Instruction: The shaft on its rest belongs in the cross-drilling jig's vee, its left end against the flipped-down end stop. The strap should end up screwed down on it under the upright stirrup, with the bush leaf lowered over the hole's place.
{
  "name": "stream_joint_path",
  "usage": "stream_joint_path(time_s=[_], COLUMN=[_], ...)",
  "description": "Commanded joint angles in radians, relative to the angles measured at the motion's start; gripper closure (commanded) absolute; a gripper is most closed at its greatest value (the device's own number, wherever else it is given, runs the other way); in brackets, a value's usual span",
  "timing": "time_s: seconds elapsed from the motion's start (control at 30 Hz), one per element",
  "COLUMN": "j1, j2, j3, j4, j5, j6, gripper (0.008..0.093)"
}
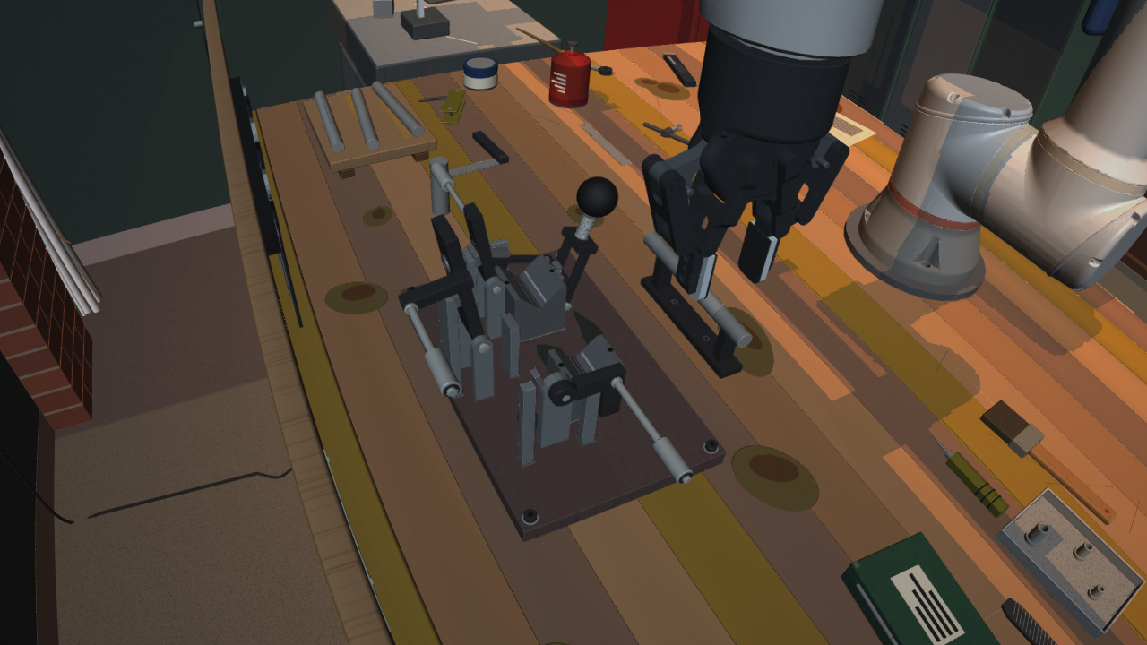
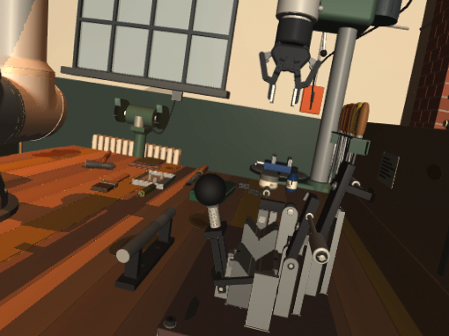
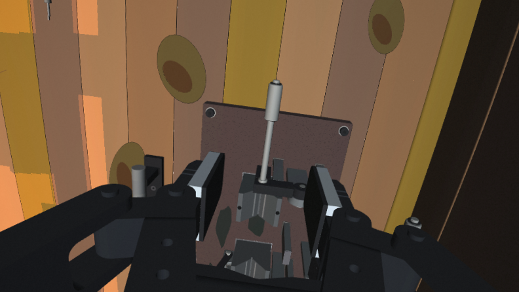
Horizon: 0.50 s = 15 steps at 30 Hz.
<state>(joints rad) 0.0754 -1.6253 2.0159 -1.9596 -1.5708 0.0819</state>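
The grey shaft (image 1: pixel 699 298) (image 2: pixel 145 235) lies on its black rest (image 1: pixel 691 315) (image 2: pixel 143 259), to the right of the jig (image 1: pixel 513 337) (image 2: pixel 268 255) on its dark base plate. The jig's vee block (image 1: pixel 536 298) (image 2: pixel 259 235) is empty. A black ball-knobbed screw (image 1: pixel 596 196) (image 2: pixel 210 189) stands upright beside the vee. The end-stop lever with its grey handle (image 1: pixel 651 427) (image 3: pixel 271 109) lies out toward the plate's near corner. My gripper (image 1: pixel 734 269) (image 2: pixel 281 96) (image 3: pixel 259 203) hangs high above the jig, open and holding nothing.
A wooden tray with three grey bars (image 1: pixel 369 124) sits at the bench's far left. A red oil can (image 1: pixel 569 76), a green book (image 1: pixel 914 594), a brush (image 1: pixel 1035 449) and a grey peg block (image 1: pixel 1071 557) lie around. The robot base (image 1: pixel 946 184) stands at right. A drill press column (image 2: pixel 334 105) rises behind the jig.
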Motion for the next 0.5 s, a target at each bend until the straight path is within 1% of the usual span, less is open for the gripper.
stream_joint_path(time_s=[0.0, 0.17, 0.27, 0.37, 0.47], j1=[0.0, -0.001, -0.013, -0.043, -0.093], j2=[0.0, -0.003, -0.018, -0.053, -0.109], j3=[-0.001, 0.0, 0.013, 0.045, 0.091], j4=[0.0, 0.0, 0.002, 0.006, 0.014], j5=[0.0, 0.0, 0.0, 0.0, 0.0], j6=[0.0, -0.001, -0.012, -0.042, -0.092], gripper=[0.0534, 0.0534, 0.0534, 0.0534, 0.0534])
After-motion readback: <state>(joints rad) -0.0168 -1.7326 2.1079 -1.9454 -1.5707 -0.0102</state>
